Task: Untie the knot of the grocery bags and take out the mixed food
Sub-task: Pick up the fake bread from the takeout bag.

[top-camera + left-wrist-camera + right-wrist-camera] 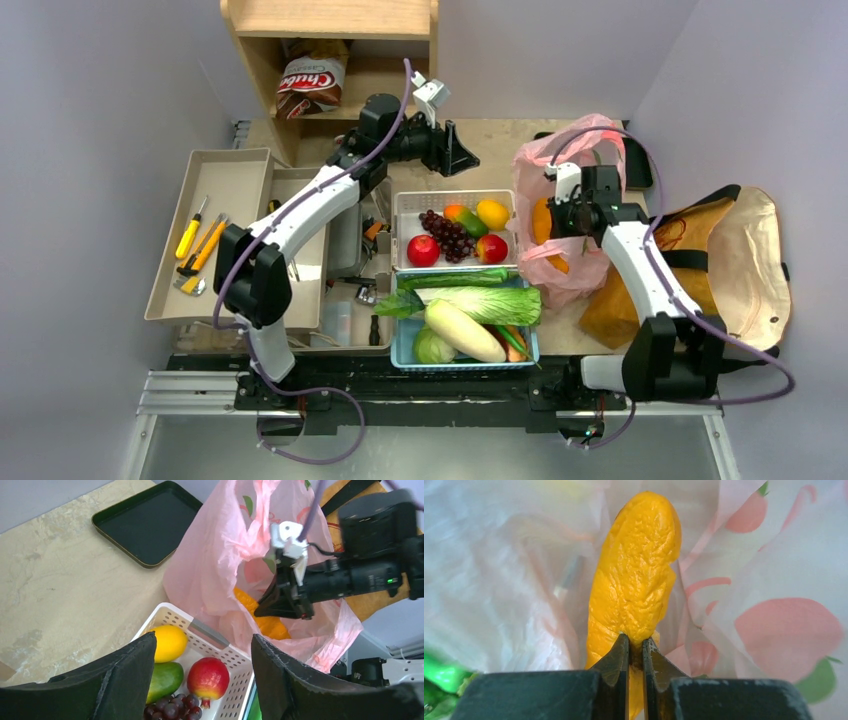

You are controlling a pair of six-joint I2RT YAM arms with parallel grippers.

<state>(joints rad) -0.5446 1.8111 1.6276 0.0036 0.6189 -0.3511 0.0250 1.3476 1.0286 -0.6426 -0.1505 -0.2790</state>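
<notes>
The pink plastic bag (585, 150) stands with its mouth open to the right of the white basket (455, 197); no knot shows. My right gripper (548, 222) reaches into the bag and is shut on a wrinkled orange-yellow food piece (636, 570), pinching its middle. The left wrist view shows the same grip (260, 611) inside the bag (210, 565). My left gripper (462, 150) is open and empty, hovering above the far edge of the white basket (170, 612). The basket holds a lemon (169, 642), a red fruit (207, 677) and dark grapes (172, 710).
A blue basket (400, 350) with napa cabbage, daikon and cucumber sits in front of the white one. A brown tote with a beige lining lies to the right. A black tray (145, 522) lies behind the bag, a tool tray (205, 240) at left, a shelf (330, 20) at the back.
</notes>
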